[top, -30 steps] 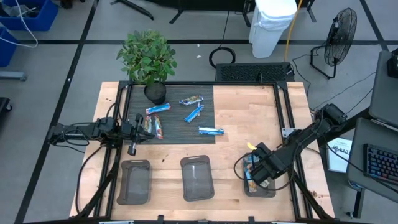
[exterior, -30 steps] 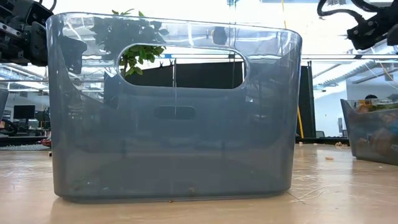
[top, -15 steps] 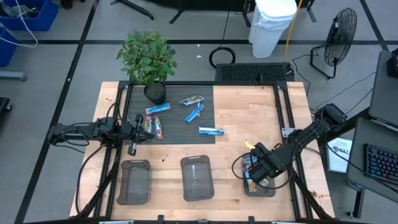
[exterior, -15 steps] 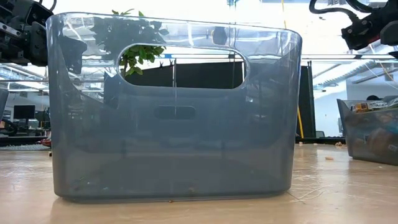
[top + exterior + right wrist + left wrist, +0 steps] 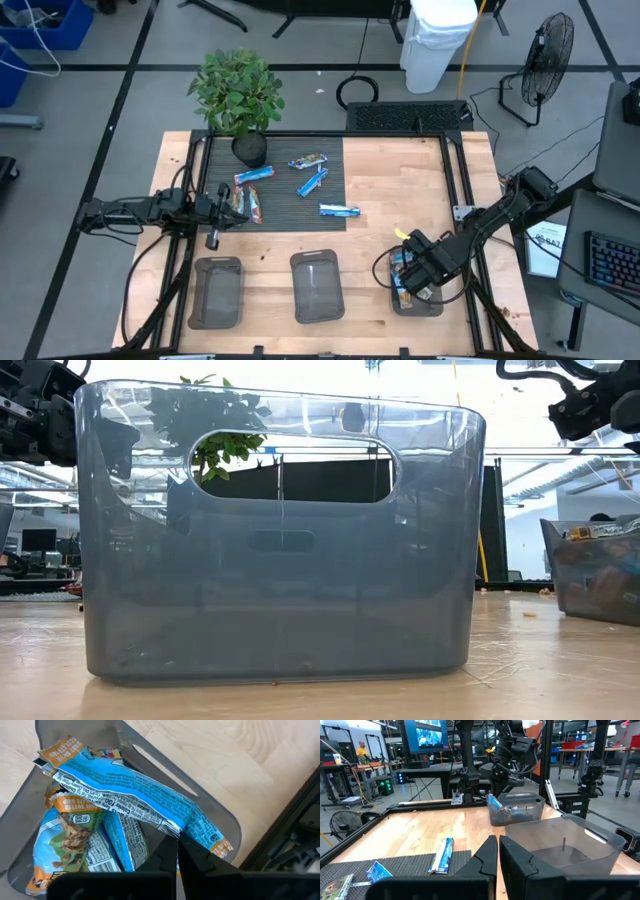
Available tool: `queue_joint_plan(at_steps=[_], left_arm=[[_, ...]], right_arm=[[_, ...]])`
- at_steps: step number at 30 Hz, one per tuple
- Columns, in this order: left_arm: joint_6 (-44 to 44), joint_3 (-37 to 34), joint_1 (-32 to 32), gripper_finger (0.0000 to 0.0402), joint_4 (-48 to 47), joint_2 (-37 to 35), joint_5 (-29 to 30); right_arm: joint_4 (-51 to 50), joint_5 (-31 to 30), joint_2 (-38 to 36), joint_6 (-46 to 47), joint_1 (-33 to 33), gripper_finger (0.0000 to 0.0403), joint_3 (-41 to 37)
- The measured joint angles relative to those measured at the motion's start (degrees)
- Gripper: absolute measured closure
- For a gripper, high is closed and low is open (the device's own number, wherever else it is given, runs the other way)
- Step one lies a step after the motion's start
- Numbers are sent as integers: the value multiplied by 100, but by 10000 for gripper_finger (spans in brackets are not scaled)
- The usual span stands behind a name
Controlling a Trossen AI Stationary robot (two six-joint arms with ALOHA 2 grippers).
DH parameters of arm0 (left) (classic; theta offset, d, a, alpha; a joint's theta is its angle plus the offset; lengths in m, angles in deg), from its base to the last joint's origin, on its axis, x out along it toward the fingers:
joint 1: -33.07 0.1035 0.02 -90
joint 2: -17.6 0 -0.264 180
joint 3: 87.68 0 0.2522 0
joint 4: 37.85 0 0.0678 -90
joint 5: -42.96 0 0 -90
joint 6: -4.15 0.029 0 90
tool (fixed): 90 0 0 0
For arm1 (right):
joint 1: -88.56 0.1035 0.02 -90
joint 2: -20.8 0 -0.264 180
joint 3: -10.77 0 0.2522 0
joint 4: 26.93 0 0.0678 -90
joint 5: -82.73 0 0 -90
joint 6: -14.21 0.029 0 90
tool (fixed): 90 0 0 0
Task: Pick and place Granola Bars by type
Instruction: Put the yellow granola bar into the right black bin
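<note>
Several blue-and-white granola bars (image 5: pixel 312 182) lie flat on the dark mat (image 5: pixel 275 150), and two darker ones lie at the mat's left edge. My left gripper (image 5: pixel 226 204) hovers shut beside those darker bars, its fingers (image 5: pixel 495 851) pointing across the table. My right gripper (image 5: pixel 412 272) is over the right bin (image 5: pixel 440 305), shut on a blue granola bar (image 5: pixel 135 795). More bars (image 5: pixel 75 835) are piled inside that bin. My right gripper pinches the blue bar by its long edge (image 5: pixel 167 829), about two thirds along its length. The fingers (image 5: pixel 200 865) come from above, slanting down, and lie across the bar. The bar is tilted over the open bin, with one end (image 5: pixel 217 842) above the bin's rim.
Two more clear bins stand near the table's near edge, the left one (image 5: pixel 217 292) and the middle one (image 5: pixel 317 287); the middle one fills the low view (image 5: pixel 280 530). A potted plant (image 5: pixel 240 95) stands at the far left corner of the mat. Bare wood lies between mat and bins.
My right gripper has shifted a little toward the table's left over the right bin, still shut on the bar. The left arm has kept still.
</note>
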Motion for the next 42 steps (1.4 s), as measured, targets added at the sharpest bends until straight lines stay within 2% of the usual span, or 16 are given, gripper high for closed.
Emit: queue_joint_plan(at_steps=[32, 42], left_arm=[[0, 0, 1, 376, 1, 1, 0], [0, 0, 0, 376, 0, 0, 0]], right_arm=[[234, 39, 0, -2, 4, 403, 0], [234, 35, 0, -44, 4, 371, 0]])
